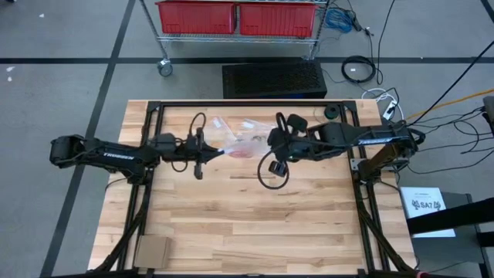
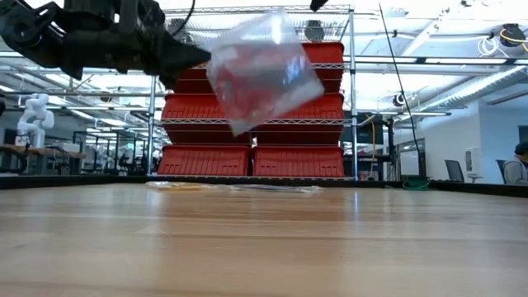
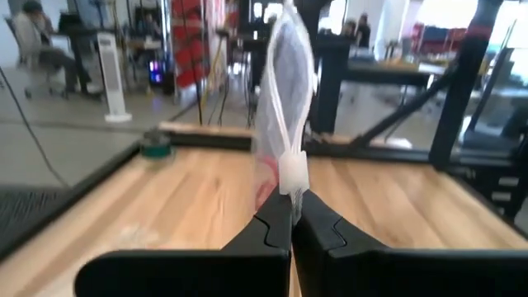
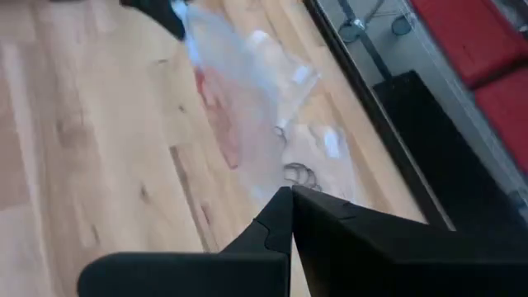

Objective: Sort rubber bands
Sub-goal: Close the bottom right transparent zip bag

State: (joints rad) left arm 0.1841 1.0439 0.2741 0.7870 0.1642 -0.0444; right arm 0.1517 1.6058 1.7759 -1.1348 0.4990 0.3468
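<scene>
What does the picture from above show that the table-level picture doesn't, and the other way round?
Only the picture from above shows both arms whole, meeting over the wooden table, and the right hand shut on nothing near the clear bag. Only the table-level picture shows that this bag hangs well above the tabletop, with another flat bag lying at the far edge. Both show the left hand shut on the bag, with red inside it.

One camera looks straight down on the desk (image 1: 255, 208); another sits at desktop level facing the red shelves (image 2: 256, 124); both wrist cameras look closely past their fingers.
</scene>
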